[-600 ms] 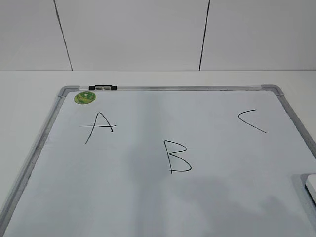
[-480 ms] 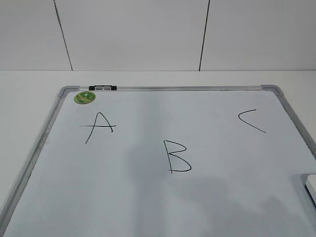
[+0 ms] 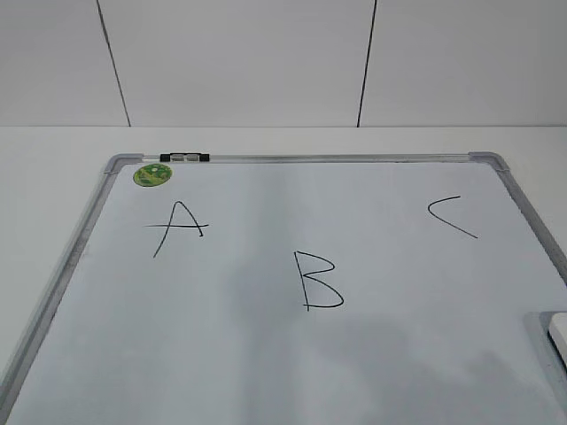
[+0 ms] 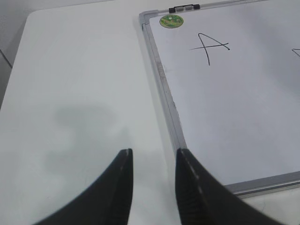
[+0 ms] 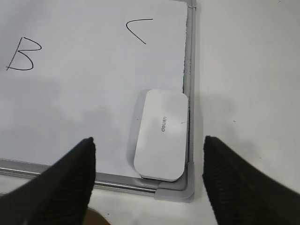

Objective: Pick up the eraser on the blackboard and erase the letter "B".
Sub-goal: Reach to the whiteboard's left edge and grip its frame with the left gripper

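The blackboard [image 3: 372,372] is a white board with a silver frame, lying flat on the table. The black letter "B" [image 3: 317,281] is drawn near its middle and also shows in the right wrist view [image 5: 21,56]. The white eraser [image 5: 161,135] lies in the board's near right corner against the frame; only its edge shows in the exterior view [image 3: 558,332]. My right gripper [image 5: 149,171] is wide open and empty, above the eraser and that corner. My left gripper [image 4: 153,173] is open and empty above the bare table, just left of the board's frame [image 4: 164,89].
The letters "A" [image 3: 177,227] and "C" [image 3: 450,216] flank the "B". A round green sticker [image 3: 151,174] and a small black clip [image 3: 184,158] sit at the board's far left corner. A white panelled wall stands behind the white table [image 3: 53,186].
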Controlling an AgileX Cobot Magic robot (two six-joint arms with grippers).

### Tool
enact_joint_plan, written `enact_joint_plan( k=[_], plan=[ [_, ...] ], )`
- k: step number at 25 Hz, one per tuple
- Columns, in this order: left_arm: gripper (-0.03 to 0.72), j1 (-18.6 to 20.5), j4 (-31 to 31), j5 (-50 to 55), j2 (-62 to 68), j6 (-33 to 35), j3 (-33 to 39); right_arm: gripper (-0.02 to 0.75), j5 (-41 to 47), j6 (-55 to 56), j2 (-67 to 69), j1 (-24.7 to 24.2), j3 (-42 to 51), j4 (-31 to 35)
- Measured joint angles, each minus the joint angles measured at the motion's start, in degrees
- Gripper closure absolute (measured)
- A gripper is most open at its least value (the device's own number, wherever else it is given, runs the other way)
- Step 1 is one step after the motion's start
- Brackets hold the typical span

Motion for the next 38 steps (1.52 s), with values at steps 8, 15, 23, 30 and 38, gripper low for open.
enact_joint_plan(
  k=[8,15,23,30,38],
  plan=[
    [0.453,0.0,0.0,0.0,0.0,0.0,0.0,0.187,0.48,4.8,2.18,0.0,0.0,0.45],
    [0.451,0.0,0.0,0.0,0.0,0.0,0.0,0.187,3.55,10.11,10.04,0.0,-2.87,0.52],
    [0.449,0.0,0.0,2.33,9.13,0.0,-3.21,0.187,5.63,13.95,27.6,0.0,-8.26,0.52],
    [0.449,0.0,0.05,5.65,24.0,-1.46,-8.84,0.187,5.54,14.3,40.83,0.0,-11.36,0.52],
    [0.449,0.0,0.05,2.28,41.89,-2.59,-13.91,0.187,5.19,14.44,50.35,0.0,-12.51,0.67]
  ],
)
